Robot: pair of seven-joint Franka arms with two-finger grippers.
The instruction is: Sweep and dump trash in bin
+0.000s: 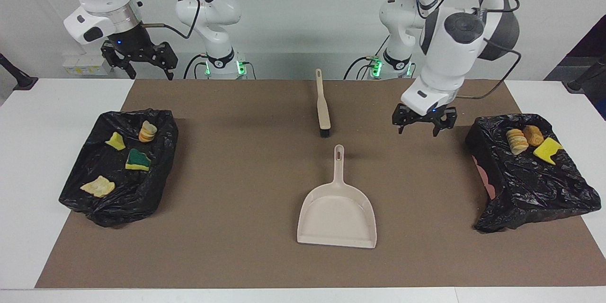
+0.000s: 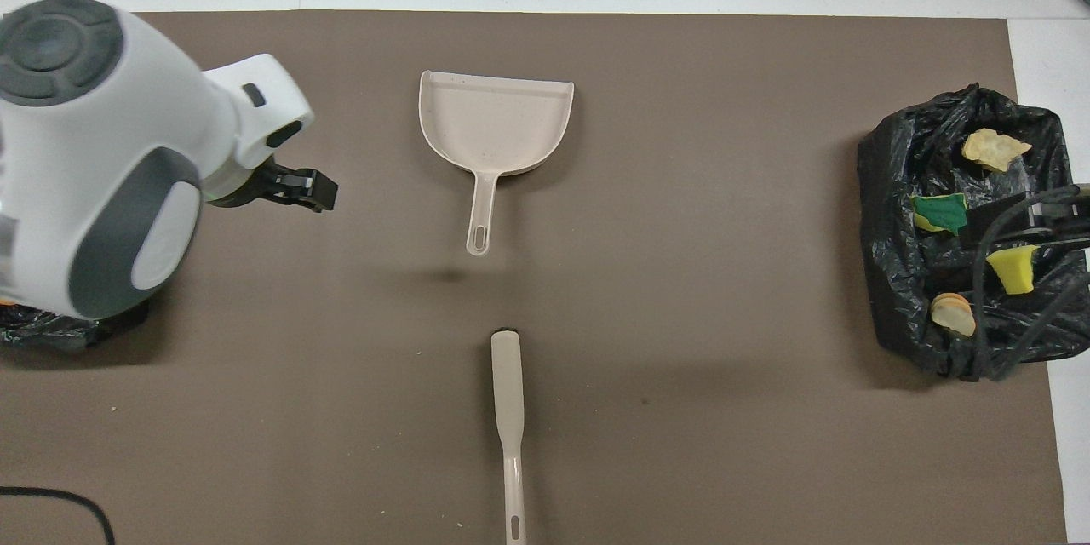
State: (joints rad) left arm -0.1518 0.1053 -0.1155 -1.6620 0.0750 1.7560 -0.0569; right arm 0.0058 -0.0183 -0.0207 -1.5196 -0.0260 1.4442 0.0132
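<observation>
Trash (image 1: 126, 155) lies in both bins, apart from the open, empty left end effector (image 1: 424, 123) and right end effector (image 1: 138, 60)
</observation>
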